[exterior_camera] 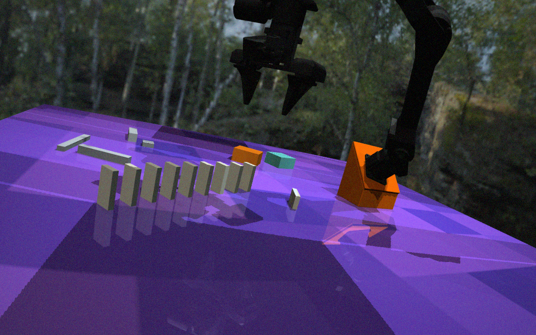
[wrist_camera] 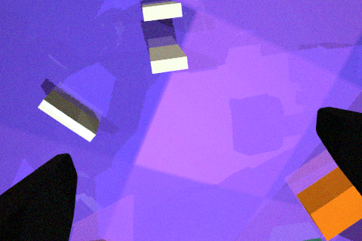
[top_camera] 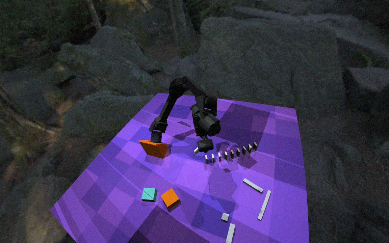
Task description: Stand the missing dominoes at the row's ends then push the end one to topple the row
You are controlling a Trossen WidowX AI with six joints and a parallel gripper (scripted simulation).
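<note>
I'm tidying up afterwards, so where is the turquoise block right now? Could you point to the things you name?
In the top view, the turquoise block point(top_camera: 149, 194) point(exterior_camera: 279, 159) sits at lower left, just left of the small orange block point(top_camera: 170, 197) point(exterior_camera: 247, 155).

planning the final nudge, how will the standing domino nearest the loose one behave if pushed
The domino looks tall and thin, so it would probably tip rather than slide. Its flat faces and square edges suggest it is stiff and unlikely to roll.

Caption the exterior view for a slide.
Open gripper raised above nine standing dominoes, with one loose domino nearby.
</note>
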